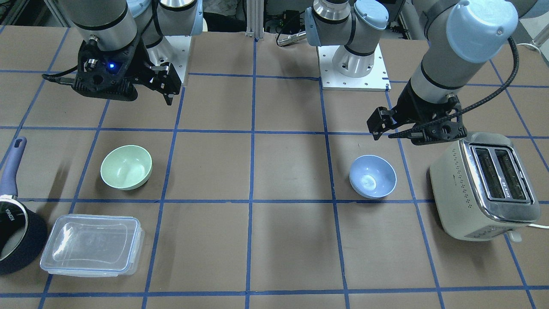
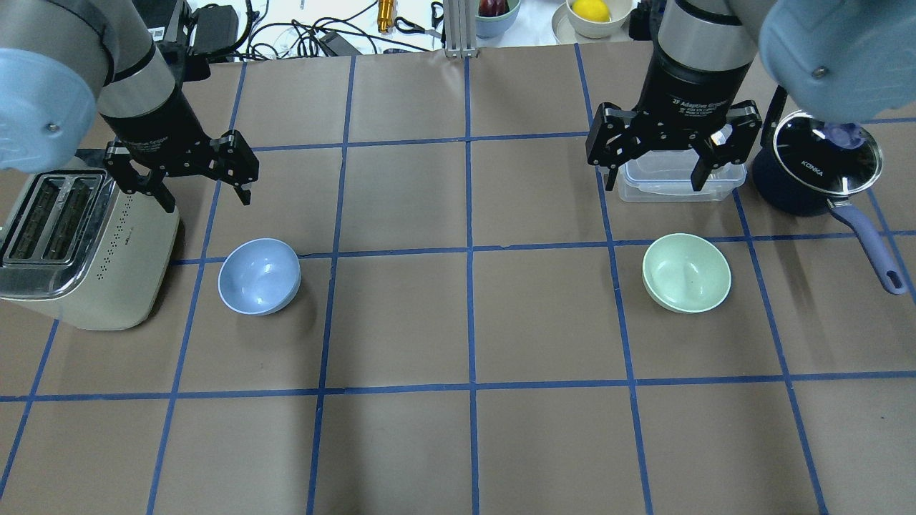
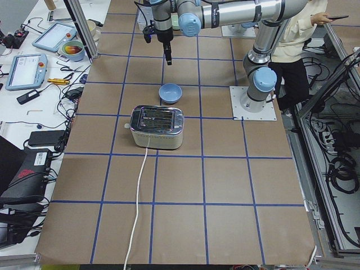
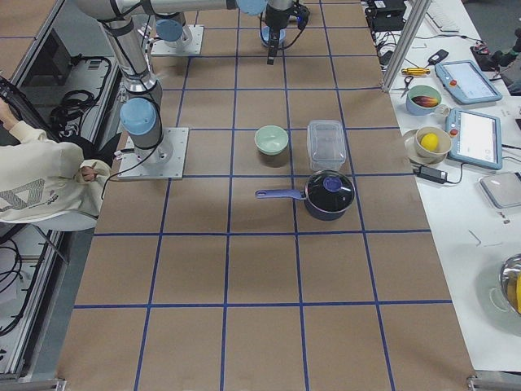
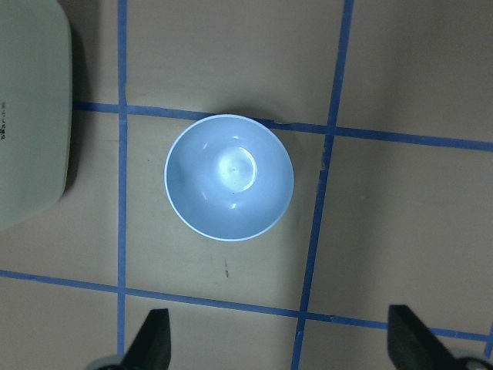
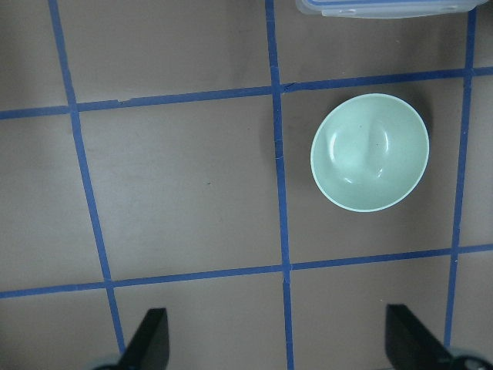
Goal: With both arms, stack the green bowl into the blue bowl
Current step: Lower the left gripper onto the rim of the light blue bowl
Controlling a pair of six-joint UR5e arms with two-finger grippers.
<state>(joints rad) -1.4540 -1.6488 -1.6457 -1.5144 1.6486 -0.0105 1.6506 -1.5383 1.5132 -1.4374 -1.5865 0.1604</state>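
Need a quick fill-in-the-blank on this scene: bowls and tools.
The left tool and right tool both have jaws ____.
The green bowl sits nearer the ____ tool.
Beside the blue bowl stands a ____.
Missing words: open; right; toaster.

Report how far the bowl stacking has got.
Done: nothing yet. The green bowl sits empty on the table, well apart from the blue bowl. In hand: nothing. The right gripper hangs open near the green bowl and the left gripper hangs open near the blue bowl, neither touching. Left: grasp the green bowl, carry it across and set it inside the blue bowl.
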